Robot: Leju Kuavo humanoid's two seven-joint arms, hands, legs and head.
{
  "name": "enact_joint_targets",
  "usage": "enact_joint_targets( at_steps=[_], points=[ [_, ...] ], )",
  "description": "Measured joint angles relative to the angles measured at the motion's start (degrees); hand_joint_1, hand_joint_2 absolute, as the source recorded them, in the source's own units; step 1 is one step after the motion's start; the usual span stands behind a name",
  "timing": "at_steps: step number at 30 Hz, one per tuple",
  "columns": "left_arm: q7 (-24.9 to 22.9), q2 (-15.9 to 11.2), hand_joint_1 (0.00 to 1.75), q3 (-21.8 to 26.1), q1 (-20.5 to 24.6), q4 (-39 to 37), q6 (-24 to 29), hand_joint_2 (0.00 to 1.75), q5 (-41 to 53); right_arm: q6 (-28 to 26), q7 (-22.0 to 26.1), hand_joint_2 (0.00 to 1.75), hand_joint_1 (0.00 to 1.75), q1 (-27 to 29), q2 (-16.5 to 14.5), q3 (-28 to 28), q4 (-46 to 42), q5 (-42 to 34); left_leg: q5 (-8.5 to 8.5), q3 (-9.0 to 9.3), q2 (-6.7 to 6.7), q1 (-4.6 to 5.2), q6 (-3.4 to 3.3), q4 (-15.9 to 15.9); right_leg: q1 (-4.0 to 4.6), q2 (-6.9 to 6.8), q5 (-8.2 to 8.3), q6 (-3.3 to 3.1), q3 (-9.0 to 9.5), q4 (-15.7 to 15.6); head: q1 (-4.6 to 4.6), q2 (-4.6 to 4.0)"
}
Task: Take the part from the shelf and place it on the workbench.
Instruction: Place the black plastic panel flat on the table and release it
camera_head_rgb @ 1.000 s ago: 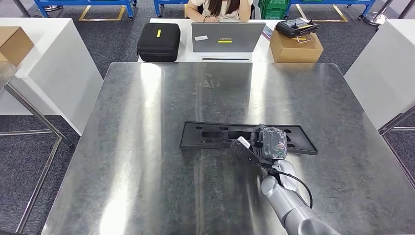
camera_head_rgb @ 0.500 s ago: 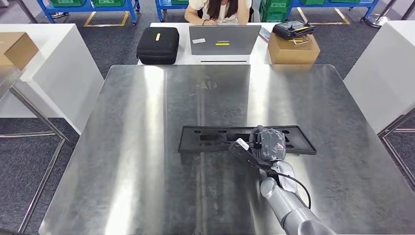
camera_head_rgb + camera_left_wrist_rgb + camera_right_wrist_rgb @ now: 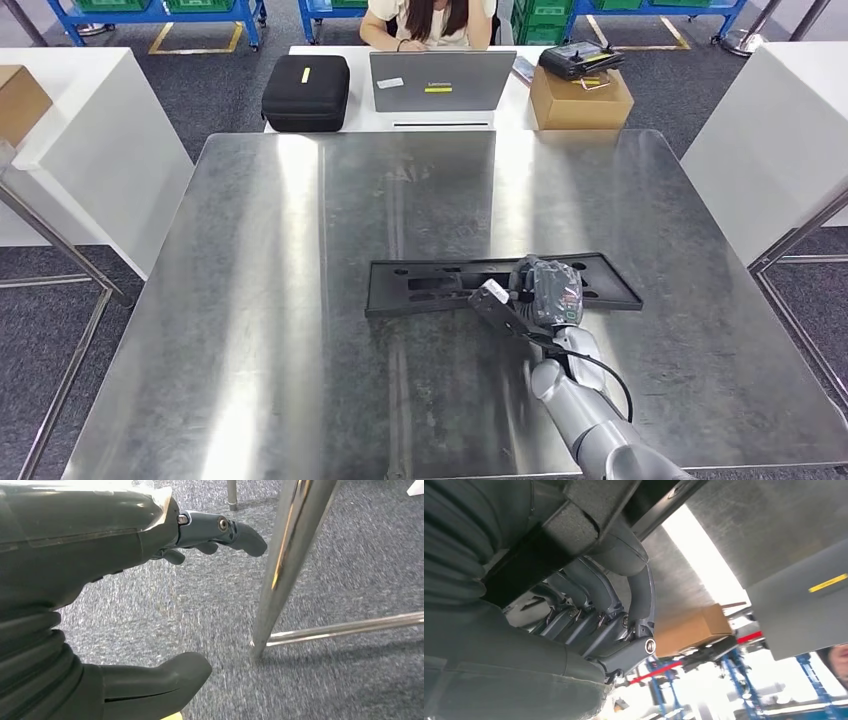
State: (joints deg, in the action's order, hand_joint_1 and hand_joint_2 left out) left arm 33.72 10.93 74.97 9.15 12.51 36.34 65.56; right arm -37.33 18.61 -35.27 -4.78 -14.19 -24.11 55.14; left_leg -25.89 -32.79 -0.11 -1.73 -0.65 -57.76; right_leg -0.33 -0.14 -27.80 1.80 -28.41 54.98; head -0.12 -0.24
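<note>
The part point(image 3: 440, 282) is a long flat black plate with cut-outs, held above the steel workbench point(image 3: 300, 250), right of its middle. My right hand point(image 3: 545, 292) rests over the plate's near edge toward its right end. In the right wrist view its fingers point(image 3: 589, 587) curl around the black plate's edge point(image 3: 549, 537), gripping it. My left hand point(image 3: 100, 540) hangs low over grey carpet, fingers apart and holding nothing.
Beyond the workbench a white desk carries a black case point(image 3: 306, 92), a laptop point(image 3: 442, 80) and a cardboard box point(image 3: 580, 98), with a person point(image 3: 430, 18) seated behind. White tables point(image 3: 90, 130) flank both sides. A chrome leg point(image 3: 285, 565) stands near my left hand.
The whole picture has shifted, so the camera moved. My right hand keeps its grip on the plate, which stays above the bench.
</note>
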Motion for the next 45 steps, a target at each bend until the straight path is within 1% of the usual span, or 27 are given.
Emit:
enact_joint_targets(
  at_steps=[3,6,7,8,9,11,13,14,15,18,20,22,23,24,26,28,30,31,33,35,37,38,39,40,42,43,45],
  points=[
    [-0.3,0.0,0.00,0.0,0.2,0.0,0.1,1.75,-0.1,0.0,-0.1,1.75,1.75,0.0,0.3,0.5,0.0,0.0,0.56,0.28,0.44,0.18,-1.69,0.7,-0.25,0.11,-1.31,0.62,-0.72,2.2,0.21,0.00],
    [-0.7,-0.1,0.00,0.0,0.2,0.0,-0.2,1.75,-0.2,0.0,-0.1,1.75,1.75,0.4,0.5,0.8,0.0,0.1,0.85,-0.04,0.85,0.26,-2.45,0.8,-0.40,0.12,-6.23,0.07,-6.38,13.0,0.44,0.00],
    [-0.9,-0.1,0.00,0.0,0.2,-0.1,-0.4,1.75,-0.2,0.0,-0.1,1.75,1.75,0.5,0.6,0.8,0.0,0.2,0.86,-0.13,0.89,0.30,-2.47,0.8,-0.41,0.12,-7.11,0.20,-8.00,16.0,0.45,0.00],
    [-1.0,-0.1,0.00,0.0,0.2,-0.1,-0.7,1.75,-0.2,0.0,-0.1,1.75,1.75,0.6,0.6,0.9,0.0,0.2,0.87,-0.17,0.87,0.33,-2.47,0.8,-0.41,0.12,-7.05,0.57,-8.61,17.0,0.48,0.00],
    [-1.2,-0.1,0.00,0.0,0.1,-0.1,-0.7,1.75,-0.1,0.0,-0.1,1.75,1.75,0.7,0.7,0.9,0.0,0.2,0.88,-0.14,0.84,0.35,-2.46,0.8,-0.41,0.12,-6.06,1.06,-7.94,15.5,0.52,0.00],
    [-1.3,-0.1,0.00,-0.3,0.2,-0.1,-0.5,1.75,0.0,0.0,-0.1,1.75,1.75,0.6,0.8,1.0,0.0,0.3,0.94,-0.02,0.71,0.37,-2.28,0.8,-0.44,0.07,-2.86,1.71,-4.11,7.5,0.58,0.00],
    [-0.6,0.0,0.00,-0.6,0.2,-0.1,-0.9,1.75,0.1,0.0,-0.1,1.75,1.75,0.4,0.8,1.2,0.0,0.4,0.81,0.13,0.53,0.55,-1.67,0.7,-0.18,0.04,-0.52,1.25,-1.34,1.2,0.52,0.01],
    [-0.2,0.0,0.00,-0.7,0.2,-0.1,-1.1,1.75,0.2,0.0,-0.1,1.75,1.75,0.4,0.8,1.2,0.0,0.4,0.71,0.26,0.45,0.59,-1.26,0.7,0.00,0.04,-0.03,0.74,-0.94,0.1,0.46,0.00],
    [0.2,0.0,0.00,-0.8,0.2,-0.1,-1.2,1.75,0.3,0.0,0.0,1.75,1.75,0.4,0.8,1.2,0.0,0.5,0.63,0.39,0.36,0.60,-0.82,0.8,0.21,0.08,0.26,0.29,-0.95,0.1,0.37,0.00],
    [0.9,0.1,0.00,-1.2,0.2,-0.1,-0.8,1.75,0.5,0.0,0.2,1.75,1.75,0.4,0.6,1.2,0.0,0.4,-0.78,-0.09,0.21,0.28,0.14,-1.0,-0.69,0.01,1.26,-1.02,-0.14,-0.5,0.04,0.00],
    [1.4,0.1,0.00,-1.4,0.2,-0.1,-0.4,1.75,0.5,0.0,0.3,1.75,1.75,0.4,0.4,1.2,0.0,0.5,-4.64,-2.64,0.12,0.18,0.51,-6.9,-1.02,-0.16,1.66,-1.62,0.05,-0.7,-0.38,0.00],
    [1.7,0.0,0.00,-1.6,0.1,-0.1,0.5,1.75,0.5,0.0,0.3,1.75,1.75,0.6,0.3,1.2,0.0,0.5,-7.97,-5.83,0.08,0.07,0.91,-13.9,-1.02,-0.25,1.76,-1.80,-0.22,-0.7,-0.60,0.00],
    [1.7,0.0,0.00,-1.7,0.0,-0.1,1.0,1.75,0.5,0.0,0.3,1.75,1.75,0.7,0.3,1.2,0.0,0.5,-8.17,-6.47,0.09,-0.03,1.09,-15.3,-1.05,-0.25,1.78,-1.78,-0.32,-0.6,-0.63,0.00],
    [1.7,0.0,0.00,-1.8,-0.1,-0.1,1.4,1.75,0.5,0.0,0.3,1.75,1.75,0.7,0.3,1.2,0.0,0.5,-7.35,-6.10,0.11,-0.18,1.25,-14.7,-1.14,-0.25,1.78,-1.72,-0.35,-0.6,-0.66,0.00],
    [1.6,-0.1,0.00,-2.0,-0.1,-0.1,2.3,1.75,0.8,0.0,0.4,1.75,1.75,0.7,0.4,1.3,0.0,0.5,-3.87,-2.49,0.19,-0.64,1.55,-8.1,-1.33,-0.20,1.71,-1.28,-0.31,-0.4,-0.71,0.00],
    [1.3,-0.1,0.00,-2.3,-0.1,-0.2,2.8,1.75,1.3,0.0,0.3,0.87,0.87,0.5,0.4,1.5,0.0,0.4,-1.74,1.06,0.11,-0.83,1.46,-1.5,-1.06,-0.09,1.42,-0.39,-0.63,-0.1,-0.70,0.00],
    [1.1,-0.1,0.00,-2.6,-0.1,-0.2,3.2,1.75,1.7,0.0,0.3,0.00,0.00,0.5,0.6,1.7,0.0,0.4,-1.70,1.99,-0.04,-0.47,0.56,0.3,-0.71,0.07,1.32,0.60,-0.84,-0.3,-0.45,0.00],
    [1.0,-0.1,0.00,-2.8,-0.1,-0.2,3.4,1.75,1.8,0.0,0.3,0.00,0.00,0.6,0.7,1.8,0.0,0.4,-1.60,2.04,-0.10,-0.26,-0.11,0.4,-0.66,0.15,1.40,1.08,-0.73,-0.5,-0.27,0.00],
    [0.8,-0.1,0.00,-3.0,-0.1,-0.2,3.6,0.87,1.7,0.0,0.3,0.00,0.00,0.7,0.9,2.0,0.0,0.4,-1.11,2.12,0.11,-0.08,-1.26,0.8,-0.72,0.20,0.76,1.58,-1.13,0.6,-0.14,0.00],
    [0.6,-0.2,0.00,-3.1,-0.1,-0.1,3.2,0.00,1.2,0.0,0.3,0.00,0.00,0.9,1.1,2.2,0.0,0.4,-0.65,1.93,0.45,-0.10,-2.03,1.0,-0.87,0.20,-2.21,1.12,-4.03,6.4,0.16,0.00],
    [0.2,-0.2,0.00,-3.1,-0.1,-0.1,2.7,0.00,0.9,0.0,0.4,0.00,0.00,1.1,1.3,2.3,0.1,0.4,-0.58,1.59,0.64,0.03,-2.24,1.0,-0.81,0.22,-5.46,0.80,-8.43,14.6,0.47,0.00],
    [-0.1,-0.2,0.00,-3.1,-0.2,-0.1,2.7,0.00,0.9,0.0,0.4,0.00,0.00,1.2,1.4,2.3,0.1,0.4,-0.59,1.53,0.68,0.11,-2.25,1.0,-0.77,0.22,-5.98,0.99,-9.76,17.0,0.53,0.00],
    [-0.3,-0.2,0.00,-3.1,-0.2,-0.2,2.7,0.00,0.9,0.0,0.5,0.00,0.00,1.3,1.4,2.3,0.1,0.5,-0.60,1.56,0.68,0.18,-2.25,1.0,-0.72,0.23,-5.52,1.34,-9.93,17.1,0.60,0.00],
    [-0.5,-0.2,0.00,-3.1,-0.2,-0.2,2.8,0.00,1.0,0.0,0.6,0.00,0.00,1.3,1.5,2.3,0.1,0.5,-0.63,1.64,0.66,0.23,-2.24,1.0,-0.67,0.22,-4.16,1.73,-8.76,14.5,0.70,0.00],
    [-0.8,-0.2,0.00,-3.2,-0.1,-0.2,2.8,0.00,1.0,0.0,0.6,0.00,0.00,1.4,1.6,2.3,0.1,0.5,-0.71,1.77,0.56,0.35,-2.09,1.0,-0.46,0.21,-0.91,1.94,-4.80,5.9,1.00,0.00],
    [-1.0,-0.1,0.00,-3.2,-0.1,-0.2,2.9,0.00,1.0,0.0,0.6,0.00,0.00,1.5,1.6,2.3,0.1,0.4,-0.79,1.79,0.44,0.47,-1.87,1.0,-0.20,0.20,0.40,1.69,-3.25,2.4,1.13,0.00],
    [-1.2,0.0,0.00,-3.3,-0.1,-0.2,2.9,0.00,1.1,0.0,0.5,0.00,0.00,2.1,1.6,2.3,0.2,0.3,-0.91,1.77,0.18,0.71,-1.29,0.9,0.23,0.18,1.59,0.85,-2.48,0.0,1.11,0.00]
  ],
)
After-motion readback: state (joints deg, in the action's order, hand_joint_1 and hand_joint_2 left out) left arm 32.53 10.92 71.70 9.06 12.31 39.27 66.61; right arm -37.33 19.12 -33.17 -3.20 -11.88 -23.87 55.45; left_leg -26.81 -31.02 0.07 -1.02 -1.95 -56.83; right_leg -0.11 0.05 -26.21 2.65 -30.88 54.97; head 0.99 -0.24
